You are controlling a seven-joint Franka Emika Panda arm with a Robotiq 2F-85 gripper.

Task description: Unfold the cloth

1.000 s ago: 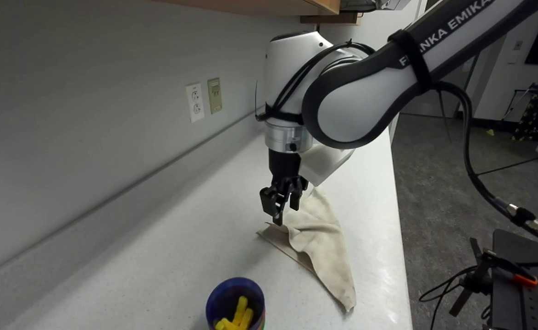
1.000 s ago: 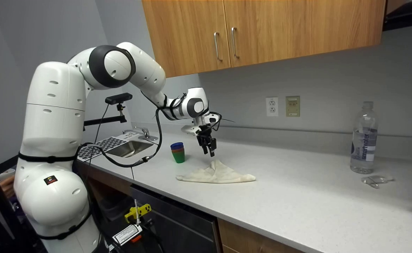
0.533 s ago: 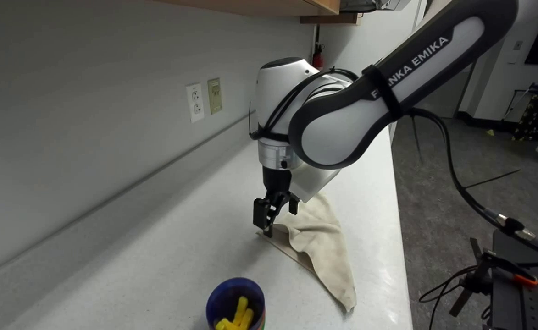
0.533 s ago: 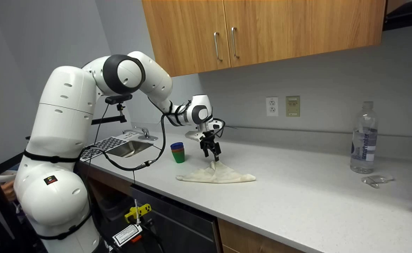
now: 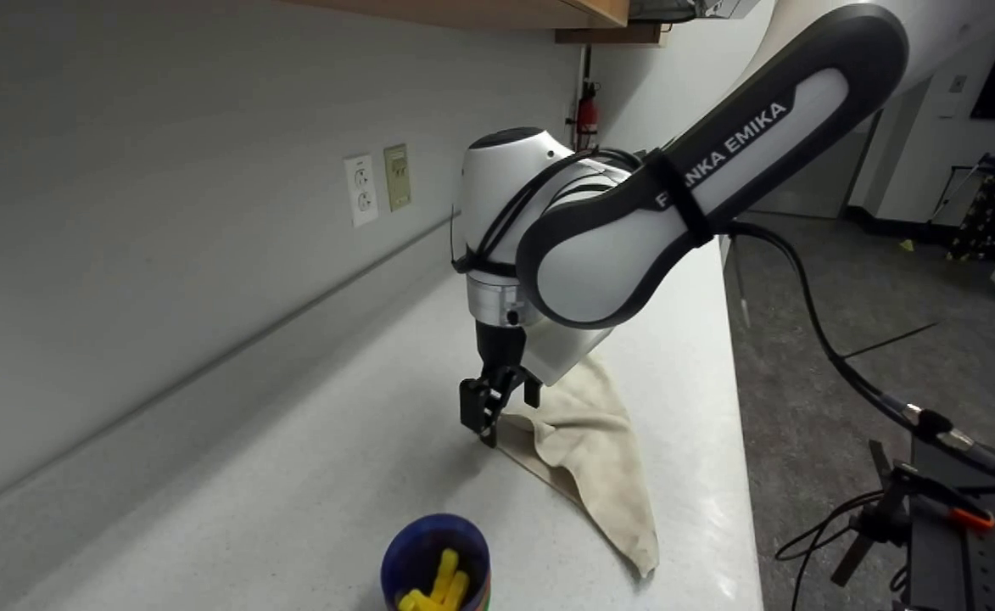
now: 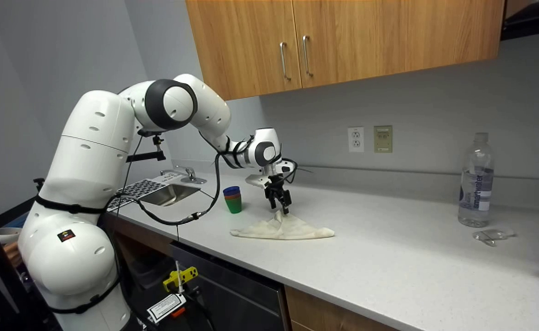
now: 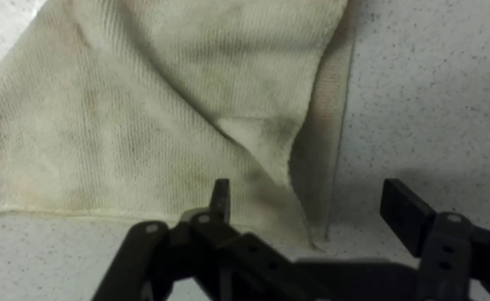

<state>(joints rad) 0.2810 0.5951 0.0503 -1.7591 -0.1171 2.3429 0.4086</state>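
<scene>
The beige cloth [image 5: 603, 462] lies folded over and wrinkled on the white counter in both exterior views, roughly triangular, with its front edge toward the counter's front [image 6: 292, 232]. In the wrist view the cloth [image 7: 115, 133] fills the left and middle; its upper layer curls back beside a lower layer at the right edge, and both layers run to a corner. My gripper [image 5: 510, 418] is open and points down over that corner, also in an exterior view [image 6: 279, 208]. In the wrist view the corner lies between the spread fingers [image 7: 305, 188], which hold nothing. Whether a fingertip touches the cloth I cannot tell.
Stacked coloured cups [image 6: 233, 200] stand near the cloth; the top blue one [image 5: 435, 552] holds yellow pieces. A water bottle [image 6: 476, 184] and a clear plastic item [image 6: 493, 236] are farther along the counter. A wall and overhead cabinet [image 6: 343, 41] bound the back.
My gripper has come down and shifted toward the wall side, over the cloth's corner, staying open. The cloth and cups have not moved.
</scene>
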